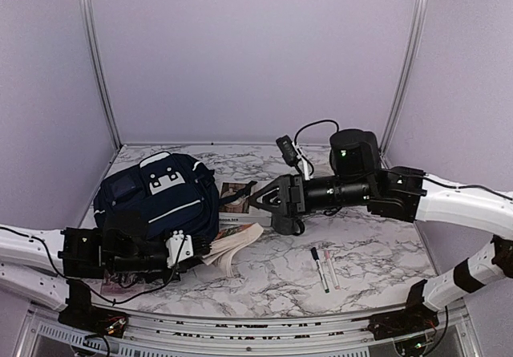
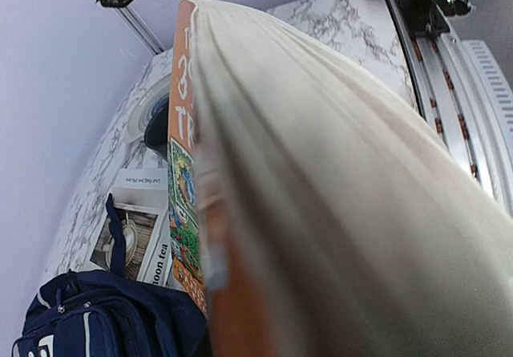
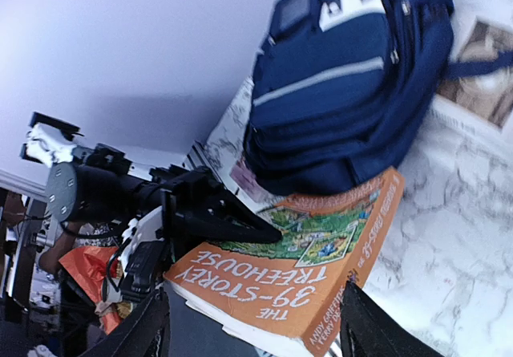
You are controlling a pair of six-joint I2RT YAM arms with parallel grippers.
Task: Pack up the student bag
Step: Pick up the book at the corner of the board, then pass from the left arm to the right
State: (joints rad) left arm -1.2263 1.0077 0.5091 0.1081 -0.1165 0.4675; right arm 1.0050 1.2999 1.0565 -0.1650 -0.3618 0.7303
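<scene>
Left tool (image 1: 196, 251) is clamping the orange book (image 1: 236, 243) beside the student bag (image 1: 160, 192), likely for loading; right tool (image 1: 250, 199) is hovering open nearby.

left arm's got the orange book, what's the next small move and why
Probably bring the right gripper to the orange book's free end so both grippers can hold it. Its jaws pinch the book's near end while the far end points away from the student bag. The right gripper is open beside the bag, free to help.

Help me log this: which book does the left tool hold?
The orange Treehouse book, in the left tool; the tea book lies flat by the bag.
</scene>
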